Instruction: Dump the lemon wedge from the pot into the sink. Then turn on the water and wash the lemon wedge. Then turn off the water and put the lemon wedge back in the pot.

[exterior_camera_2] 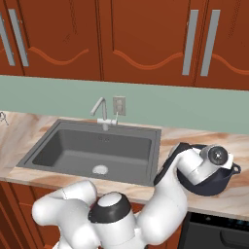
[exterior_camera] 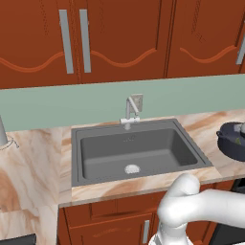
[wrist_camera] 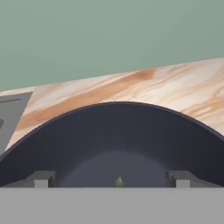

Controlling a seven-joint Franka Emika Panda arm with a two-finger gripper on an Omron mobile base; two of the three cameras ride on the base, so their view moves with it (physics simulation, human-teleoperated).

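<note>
Left base view: sink (exterior_camera: pixel 91 160), dark grey, set in a marbled countertop (exterior_camera: pixel 33 162); silver drain (exterior_camera: pixel 132 168), faucet (exterior_camera: pixel 130 112); red-brown cabinets above, pale green backsplash.

Right base view: pot (exterior_camera_2: pixel 221 182) on the counter right of the sink, the arm's hand over it.

Hand view: gripper (wrist_camera: pixel 113 178) jaws spread wide, empty; lemon wedge (wrist_camera: pixel 119 181) lies on the pot floor between them. Judged step: final return apparently done; next, lift clear.

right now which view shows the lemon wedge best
The hand view: the lemon wedge sits as a tiny yellowish-green speck on the floor of the pot, between the open gripper tips. The right base view shows the pot with the arm across its opening; the left base view catches the pot's outside at the frame edge.
</note>
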